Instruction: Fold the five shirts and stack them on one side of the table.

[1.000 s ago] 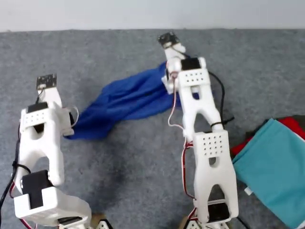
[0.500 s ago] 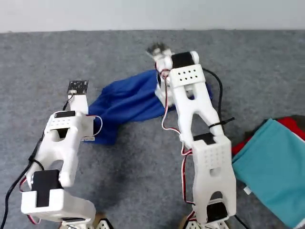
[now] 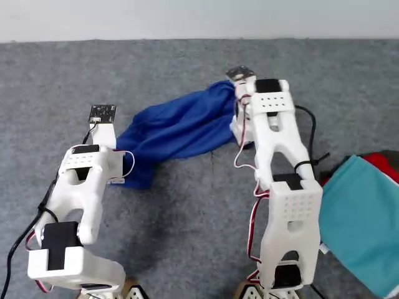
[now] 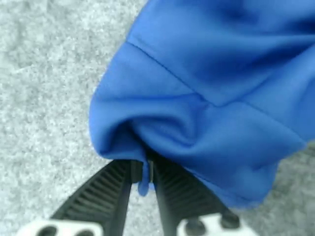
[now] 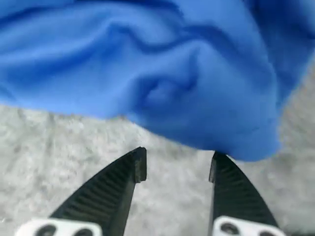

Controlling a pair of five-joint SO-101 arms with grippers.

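A blue shirt (image 3: 177, 128) lies bunched in a long band across the grey table, from the left arm (image 3: 87, 168) to the right arm (image 3: 268, 106). In the left wrist view my left gripper (image 4: 143, 169) is shut on a fold at the edge of the blue shirt (image 4: 206, 88), which spreads away from the fingers. In the right wrist view my right gripper (image 5: 178, 160) stands open just above the table. The blue shirt (image 5: 147, 64) lies just past its fingertips, and nothing is between them.
At the right edge a folded teal shirt (image 3: 361, 218) lies on top of a red one (image 3: 383, 162). Grey carpet-like cover (image 3: 187, 218) lies bare between the two arm bases. A white wall runs along the far side.
The left arm swung in toward the middle with its shirt end, then held still. The right arm went left, then back to the right, but the shirt's far end stayed about where it was.
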